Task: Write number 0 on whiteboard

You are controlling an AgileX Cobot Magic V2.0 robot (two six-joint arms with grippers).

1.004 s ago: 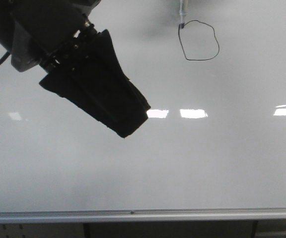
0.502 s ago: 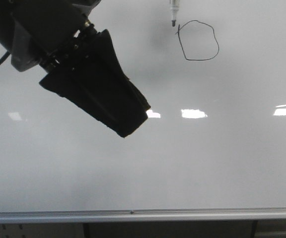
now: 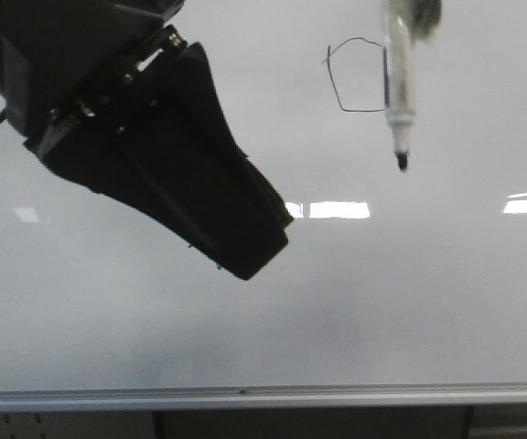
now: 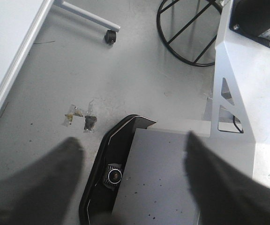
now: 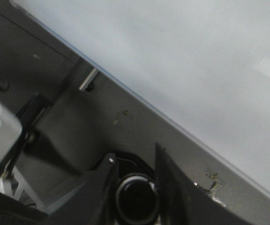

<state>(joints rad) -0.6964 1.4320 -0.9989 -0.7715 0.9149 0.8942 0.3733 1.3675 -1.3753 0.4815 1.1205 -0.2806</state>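
Observation:
The number 0 (image 3: pixel 334 90) is a thin black loop high on the whiteboard (image 3: pixel 410 302). Its right side is hidden behind a white marker (image 3: pixel 398 96), which hangs tip down with its black tip (image 3: pixel 402 162) below the loop. In the right wrist view my right gripper (image 5: pixel 135 161) is shut on the marker (image 5: pixel 136 199), seen end-on, with the whiteboard (image 5: pixel 196 61) beyond. My left gripper (image 3: pixel 250 256) is a dark mass left of the loop. In the left wrist view it (image 4: pixel 132 154) is open and empty, over the floor.
The whiteboard's silver bottom rail (image 3: pixel 245 396) runs along the low edge. Bright light reflections (image 3: pixel 337 209) lie across the board's middle. Below the left gripper are the robot's grey base (image 4: pixel 158 183), a white frame (image 4: pixel 247 93) and a wheeled stand leg (image 4: pixel 109 35).
The marker has left the loop's upper left and moved right and down, and now looks larger and covers the loop's right side. The left gripper has shifted slightly down and right.

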